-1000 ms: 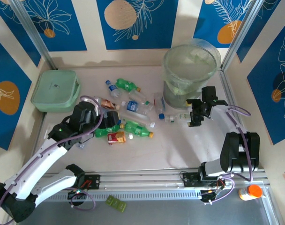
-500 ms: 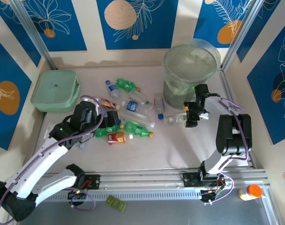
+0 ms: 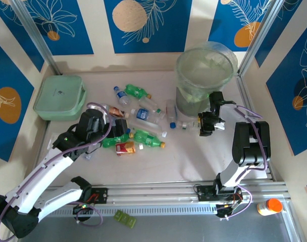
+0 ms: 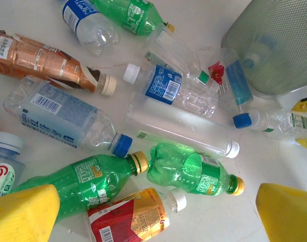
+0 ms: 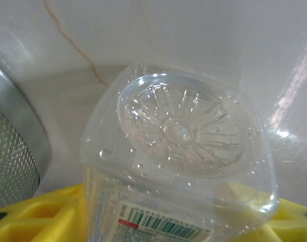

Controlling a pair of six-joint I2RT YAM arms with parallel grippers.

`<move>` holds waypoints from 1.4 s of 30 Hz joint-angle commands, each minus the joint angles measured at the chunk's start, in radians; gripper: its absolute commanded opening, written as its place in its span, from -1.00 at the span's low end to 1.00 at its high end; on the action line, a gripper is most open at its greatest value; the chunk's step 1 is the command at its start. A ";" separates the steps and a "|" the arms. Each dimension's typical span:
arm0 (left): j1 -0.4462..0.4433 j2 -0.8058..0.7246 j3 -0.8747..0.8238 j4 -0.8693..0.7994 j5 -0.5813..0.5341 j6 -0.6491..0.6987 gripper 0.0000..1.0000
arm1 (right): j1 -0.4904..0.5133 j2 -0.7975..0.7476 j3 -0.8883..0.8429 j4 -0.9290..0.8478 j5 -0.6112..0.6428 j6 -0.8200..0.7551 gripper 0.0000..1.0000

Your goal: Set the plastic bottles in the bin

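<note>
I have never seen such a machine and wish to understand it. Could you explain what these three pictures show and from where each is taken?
This is a robot: a left arm and a right arm bolted at the near edge of a table, each ending in a two-finger claw. The wide picture is taken from above and behind the arms. The other two come from cameras on the wrists, looking past the yellow fingers. On the table lie many crushed plastic bottles, a tall bin and a flat green box. The left claw is open above the pile and holds nothing. The right claw has its fingers on either side of a clear bottle beside the bin; whether it grips it yet, I cannot tell.
</note>
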 commanded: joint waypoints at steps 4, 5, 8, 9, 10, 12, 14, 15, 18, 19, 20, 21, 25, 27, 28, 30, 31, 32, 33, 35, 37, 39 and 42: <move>0.004 -0.009 0.041 0.000 0.012 0.001 0.99 | -0.021 -0.046 -0.069 -0.026 0.006 -0.043 0.12; 0.004 -0.012 0.046 -0.005 0.015 0.000 0.99 | -0.026 -0.061 -0.081 -0.024 0.001 -0.060 0.13; 0.003 -0.023 0.056 -0.013 0.027 0.000 0.99 | -0.045 -0.132 -0.133 -0.004 -0.028 -0.117 0.13; 0.003 -0.028 0.061 -0.014 0.031 0.001 0.99 | -0.050 -0.163 -0.151 0.013 -0.038 -0.141 0.12; 0.004 -0.032 0.067 -0.016 0.036 0.003 0.99 | -0.052 -0.209 -0.171 0.016 -0.039 -0.164 0.13; 0.004 -0.040 0.079 -0.019 0.050 0.007 0.99 | -0.053 -0.314 -0.207 0.014 -0.030 -0.216 0.13; 0.004 -0.040 0.094 -0.021 0.070 0.011 0.99 | -0.055 -0.453 -0.253 0.040 -0.036 -0.279 0.13; 0.003 -0.040 0.105 -0.024 0.085 0.014 0.99 | -0.054 -0.516 -0.271 0.052 -0.038 -0.309 0.11; 0.003 -0.039 0.154 -0.027 0.133 0.045 0.99 | -0.034 -0.718 -0.301 0.066 -0.033 -0.417 0.01; 0.004 -0.039 0.174 -0.028 0.145 0.057 0.99 | -0.024 -0.784 -0.311 0.071 -0.036 -0.453 -0.01; 0.003 -0.040 0.193 -0.027 0.153 0.070 0.99 | -0.017 -0.850 -0.318 0.082 -0.051 -0.487 -0.01; 0.002 -0.040 0.209 -0.028 0.153 0.082 0.99 | -0.014 -0.902 -0.325 0.087 -0.066 -0.500 -0.02; 0.003 -0.040 0.271 -0.042 0.114 0.134 0.99 | -0.006 -1.071 -0.339 0.205 -0.212 -0.545 -0.03; 0.002 -0.045 0.282 -0.035 0.101 0.162 0.99 | 0.007 -1.086 -0.269 0.182 -0.226 -0.621 -0.03; 0.002 -0.048 0.280 -0.023 0.098 0.174 0.99 | 0.017 -1.081 -0.221 0.161 -0.219 -0.674 -0.03; 0.002 -0.047 0.274 -0.003 0.110 0.172 0.99 | 0.042 -1.062 -0.136 0.134 -0.187 -0.752 -0.03; 0.003 -0.042 0.272 0.009 0.137 0.167 0.99 | 0.058 -1.049 -0.097 0.135 -0.166 -0.785 -0.03; 0.003 -0.036 0.269 0.023 0.174 0.157 0.99 | 0.072 -1.033 -0.060 0.143 -0.145 -0.808 -0.03; 0.002 -0.029 0.267 0.034 0.210 0.147 0.99 | 0.082 -1.014 -0.028 0.152 -0.127 -0.826 -0.04; 0.002 -0.008 0.259 0.051 0.283 0.125 0.99 | 0.112 -0.961 0.048 0.174 -0.064 -0.878 -0.05; 0.002 0.010 0.251 0.059 0.330 0.105 0.99 | 0.138 -0.885 0.148 0.157 0.028 -0.928 -0.07; 0.002 0.022 0.240 0.069 0.374 0.093 1.00 | 0.143 -0.802 0.256 0.152 0.081 -0.973 -0.08; 0.003 0.033 0.230 0.074 0.412 0.092 1.00 | 0.142 -0.681 0.404 0.167 0.162 -1.008 -0.08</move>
